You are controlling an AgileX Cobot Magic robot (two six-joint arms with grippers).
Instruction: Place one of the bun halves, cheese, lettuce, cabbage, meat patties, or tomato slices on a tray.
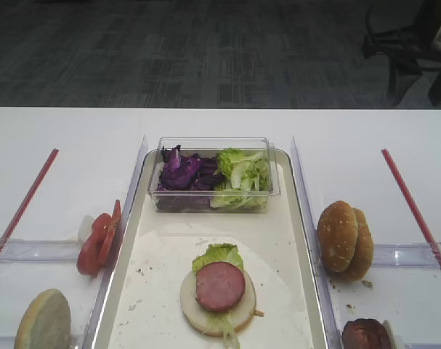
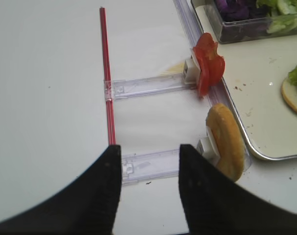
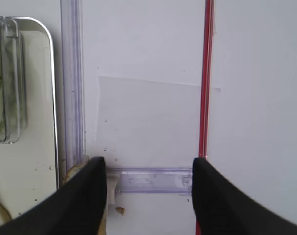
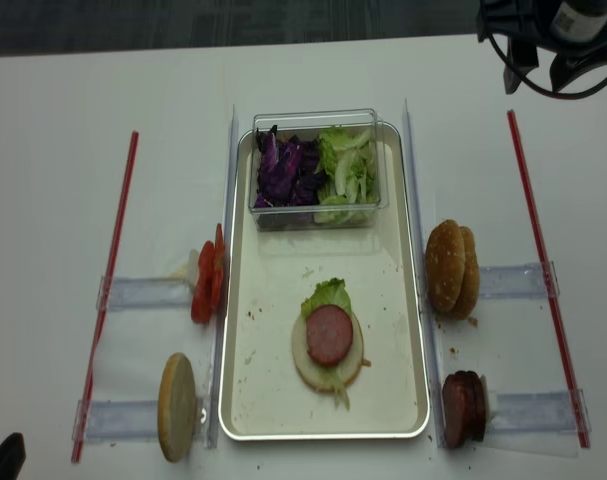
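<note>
On the tray (image 4: 403, 380) sit bun base (image 4: 305, 368), lettuce (image 4: 326, 294) and patty (image 4: 330, 334); tomato slices (image 4: 205, 283) and sesame bun tops (image 4: 451, 268) wait outside, both grippers (image 2: 147, 161) (image 3: 148, 169) spread and holding nothing.

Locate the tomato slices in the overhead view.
The tomato slices stand on edge just outside the tray's left rim, ahead of the pale bun half.
</note>
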